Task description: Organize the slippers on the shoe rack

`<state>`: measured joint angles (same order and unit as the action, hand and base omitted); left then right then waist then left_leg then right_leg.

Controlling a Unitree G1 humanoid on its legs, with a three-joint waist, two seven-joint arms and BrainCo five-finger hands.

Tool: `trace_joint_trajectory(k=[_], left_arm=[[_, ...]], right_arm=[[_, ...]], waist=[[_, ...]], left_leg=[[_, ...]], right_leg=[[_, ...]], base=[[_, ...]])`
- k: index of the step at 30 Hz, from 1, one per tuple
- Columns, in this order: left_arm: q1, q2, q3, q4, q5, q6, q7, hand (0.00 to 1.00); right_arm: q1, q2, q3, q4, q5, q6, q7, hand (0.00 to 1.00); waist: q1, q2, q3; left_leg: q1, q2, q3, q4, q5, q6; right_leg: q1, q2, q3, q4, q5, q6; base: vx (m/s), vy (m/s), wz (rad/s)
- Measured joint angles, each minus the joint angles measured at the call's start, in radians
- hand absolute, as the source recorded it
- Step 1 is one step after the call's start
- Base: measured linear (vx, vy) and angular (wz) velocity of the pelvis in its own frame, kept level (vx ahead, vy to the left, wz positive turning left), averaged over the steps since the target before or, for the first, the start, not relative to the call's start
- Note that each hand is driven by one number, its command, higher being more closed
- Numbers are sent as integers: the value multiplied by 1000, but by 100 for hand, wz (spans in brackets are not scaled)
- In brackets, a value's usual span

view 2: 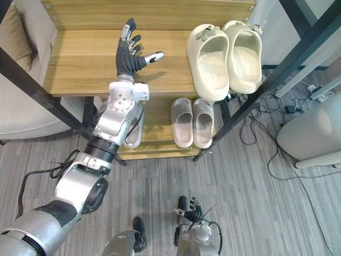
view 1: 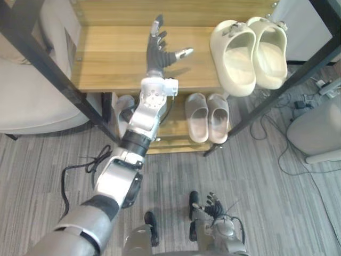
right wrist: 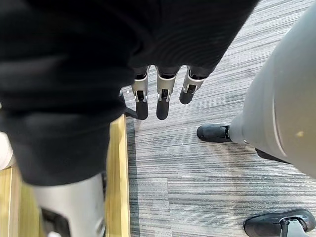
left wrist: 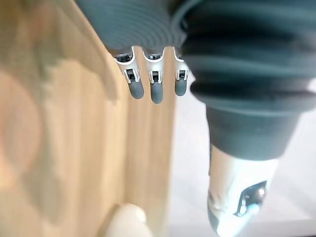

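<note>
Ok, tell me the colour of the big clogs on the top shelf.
The clogs are pale cream; the left eye view shows them best.

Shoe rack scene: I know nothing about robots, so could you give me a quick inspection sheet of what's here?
Surface: wooden shoe rack with a black frame; upper shelf bare on its left.
Job's things: cream clogs paired on the upper shelf, right; beige slippers paired on the lower shelf; grey slipper further left there, partly hidden by the left arm.
Clutter: nothing seen.
Hands: left hand open above the upper shelf, holding nothing; right hand open, low over the floor.
Cables: loose cables on the floor right of the rack.
Surroundings: grey striped floor, beige sofa left, pale rounded unit right.
</note>
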<state>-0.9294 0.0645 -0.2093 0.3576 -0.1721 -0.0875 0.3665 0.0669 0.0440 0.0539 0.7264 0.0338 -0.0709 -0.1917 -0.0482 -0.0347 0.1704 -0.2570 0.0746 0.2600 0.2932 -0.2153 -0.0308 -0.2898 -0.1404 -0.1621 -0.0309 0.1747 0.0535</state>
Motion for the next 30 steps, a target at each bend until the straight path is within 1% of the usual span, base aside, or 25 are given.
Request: trace_joint_trajectory(k=[1,2,4,6,8,9,10,12,15,17,18,20,24,27,30], left_arm=[[36,0,-35,-59,-22,-18,-1,0],[97,-2,-83,-143,-48,-43,-9,0],[145,-7,-126,-205,-76,-65,-29,0],[207,-13,-184,-290,-136,-93,-77,0],[265,-21,-227,-350,-207,-113,-126,0],[313,-25,-279,-392,-265,-121,-167,0],[321,-25,-288,-399,-273,-121,-176,0],[361,-33,-356,-431,-339,-121,-245,0],[413,-34,-421,-455,-415,-114,-332,0],[450,-32,-469,-456,-463,-94,-393,0],[456,-31,-480,-456,-470,-89,-404,0],[469,-24,-518,-453,-489,-65,-442,0],[474,-8,-559,-429,-489,-39,-482,0],[474,-5,-559,-358,-485,-30,-482,0],[473,-1,-564,-303,-454,-20,-480,0]], right_arm=[[3,-1,3,0,8,0,1,0],[6,-5,6,0,9,1,3,0],[10,-5,6,0,10,1,5,0],[12,-7,6,9,10,3,12,0],[11,-5,7,16,10,5,20,0],[12,-4,8,23,10,10,25,0],[11,-4,9,29,10,10,25,0],[10,-4,9,53,9,13,31,0],[12,-6,9,88,8,21,39,0],[9,-5,11,129,5,25,50,0],[9,-5,12,135,5,25,53,0],[-4,-6,14,169,4,26,59,0],[-30,-7,32,217,4,25,64,0],[-50,-9,39,249,4,25,64,0],[-55,-15,41,250,3,24,64,0]], waist=[[7,2,-1],[14,10,-6],[23,22,-14],[41,36,-26],[48,41,-29],[50,42,-37],[50,42,-40],[52,44,-61],[54,46,-89],[54,46,-110],[53,47,-114],[52,47,-117],[46,47,-118],[43,45,-119],[32,44,-120]], left_leg=[[4,1,-5,-1,1,-2],[14,1,-12,-8,3,-4],[17,1,-18,-12,6,-5],[19,2,-23,-17,10,-7],[43,0,-25,-41,21,-11],[66,0,-32,-57,27,-14],[67,0,-33,-61,28,-14],[74,-2,-45,-74,33,-15],[91,-5,-51,-98,45,-17],[104,-9,-53,-118,59,-19],[104,-10,-55,-122,62,-19],[118,-14,-59,-140,73,-20],[126,-18,-75,-152,84,-20],[119,-22,-77,-155,90,-18],[118,-25,-70,-171,96,-19]], right_leg=[[7,1,-6,0,-4,2],[15,1,-15,6,-12,1],[15,0,-20,16,-19,0],[15,0,-25,20,-22,-2],[32,0,-28,18,-24,-4],[53,2,-37,18,-30,-3],[55,2,-39,17,-31,-3],[67,1,-47,11,-32,-3],[79,2,-52,2,-32,-3],[84,1,-54,-3,-32,-3],[85,1,-55,-5,-31,-3],[94,1,-57,-12,-28,-3],[108,-1,-70,-20,-26,-3],[107,-2,-68,-32,-21,-2],[95,-2,-57,-34,-15,1]], base=[[-4,-3,16],[-6,-6,14],[-1,-2,11],[1,-2,8],[0,-15,8],[-3,-19,9],[-10,-29,15],[0,-18,15],[-1,-17,7],[6,-24,4],[0,-19,5],[-8,-18,7],[-39,-20,11],[-42,-14,3],[-38,-5,-8]])
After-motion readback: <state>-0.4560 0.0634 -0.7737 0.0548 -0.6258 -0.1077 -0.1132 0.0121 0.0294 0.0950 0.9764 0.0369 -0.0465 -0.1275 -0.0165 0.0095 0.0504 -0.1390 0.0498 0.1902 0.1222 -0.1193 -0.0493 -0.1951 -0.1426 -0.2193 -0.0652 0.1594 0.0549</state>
